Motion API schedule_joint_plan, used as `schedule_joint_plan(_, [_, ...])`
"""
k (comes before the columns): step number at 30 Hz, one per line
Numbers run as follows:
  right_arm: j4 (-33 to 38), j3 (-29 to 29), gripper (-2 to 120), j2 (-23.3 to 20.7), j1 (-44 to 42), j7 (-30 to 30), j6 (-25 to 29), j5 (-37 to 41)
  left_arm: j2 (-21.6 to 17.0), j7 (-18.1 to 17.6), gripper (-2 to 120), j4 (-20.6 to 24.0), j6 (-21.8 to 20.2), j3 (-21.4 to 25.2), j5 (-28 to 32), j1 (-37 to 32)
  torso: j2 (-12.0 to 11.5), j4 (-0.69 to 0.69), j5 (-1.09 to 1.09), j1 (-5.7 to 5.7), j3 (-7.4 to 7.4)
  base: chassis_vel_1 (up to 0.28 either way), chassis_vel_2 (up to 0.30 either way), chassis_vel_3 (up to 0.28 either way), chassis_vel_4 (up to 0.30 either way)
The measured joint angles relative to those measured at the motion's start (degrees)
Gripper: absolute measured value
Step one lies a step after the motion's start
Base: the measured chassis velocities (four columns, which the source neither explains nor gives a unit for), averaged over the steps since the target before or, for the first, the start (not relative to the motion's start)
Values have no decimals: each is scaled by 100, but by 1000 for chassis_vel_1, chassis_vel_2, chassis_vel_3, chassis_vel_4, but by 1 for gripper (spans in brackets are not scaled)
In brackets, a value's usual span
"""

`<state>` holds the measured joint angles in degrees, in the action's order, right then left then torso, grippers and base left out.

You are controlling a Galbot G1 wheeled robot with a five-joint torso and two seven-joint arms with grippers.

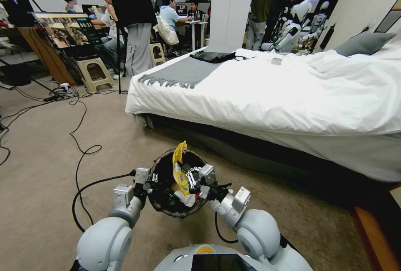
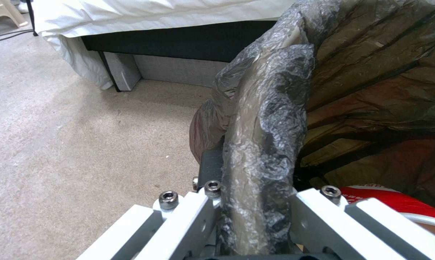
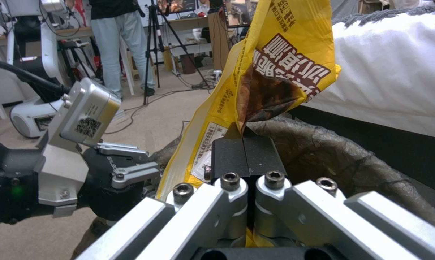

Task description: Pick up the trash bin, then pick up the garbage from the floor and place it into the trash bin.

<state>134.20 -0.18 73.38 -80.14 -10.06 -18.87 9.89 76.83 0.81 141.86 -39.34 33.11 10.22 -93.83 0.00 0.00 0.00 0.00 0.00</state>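
The trash bin [image 1: 165,206] hangs just above the carpet in front of me, its dark bag liner [image 2: 268,133] folded over the rim. My left gripper [image 1: 151,177] is shut on that rim [image 2: 256,202] at the bin's left side. Over the bin's mouth, my right gripper [image 1: 189,177] is shut on a yellow snack wrapper [image 1: 179,160], which stands up above the fingertips [image 3: 243,144]. The wrapper [image 3: 275,61] carries brown print. Inside the bin lie a white tissue wad [image 1: 186,198] and a red-and-white cup [image 2: 391,196].
A bed [image 1: 271,95] with white covers runs along the right, its dark base close behind the bin. Black cables [image 1: 79,154] trail over the carpet on the left. A wooden edge [image 1: 376,229] sits at the lower right. People, stools and tripods stand in the background.
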Motion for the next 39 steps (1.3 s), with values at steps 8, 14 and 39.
schedule_joint_plan(8, [-42,-87,32,44,15,66,-18,-40,-22,2,1,-1,0,9,24,12,0,0,0,0,0,0,0,0,0])
schedule_joint_plan(14, [-10,-82,56,74,-16,104,-23,-69,-24,2,1,-6,-1,10,32,16,0,0,0,0,0,0,0,0,0])
schedule_joint_plan(39, [435,125,100,98,-241,149,37,-192,-25,-11,1,19,-3,14,37,8,0,0,0,0,0,0,0,0,0])
